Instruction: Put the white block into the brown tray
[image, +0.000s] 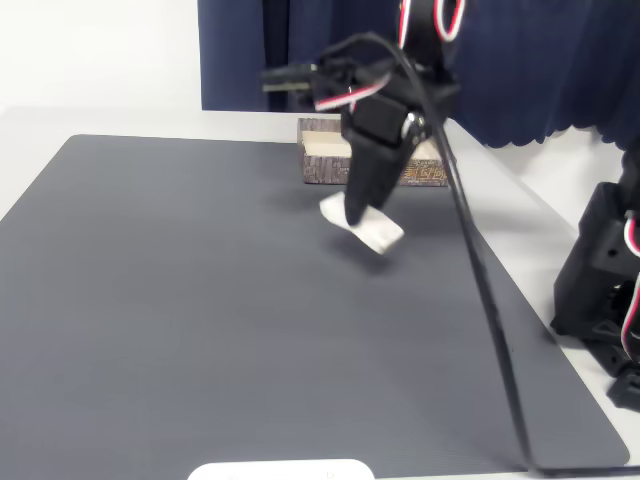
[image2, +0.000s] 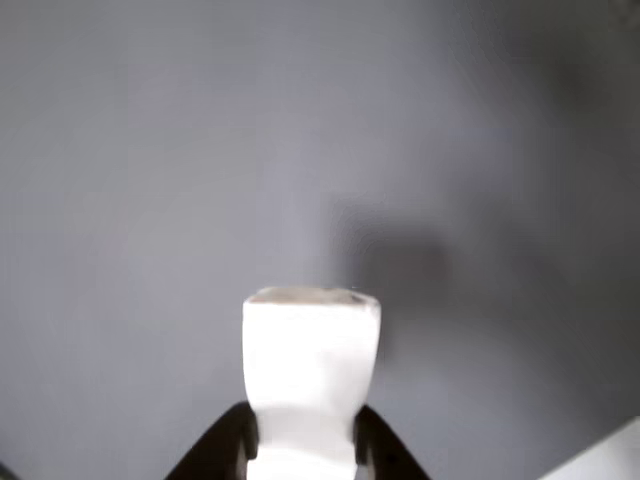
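Observation:
The white block hangs tilted a little above the dark grey mat, and my black gripper is shut on it. In the wrist view the white block stands out from between the two black fingers, with its shadow on the mat beyond it. The brown tray sits at the mat's far edge, just behind the gripper; its cream inside shows and the arm covers its right part.
The dark grey mat covers most of the white table. A wide white rounded plate pokes in at the bottom edge. Black arm base parts stand at the right, and a black cable runs down over the mat. Blue curtains hang behind.

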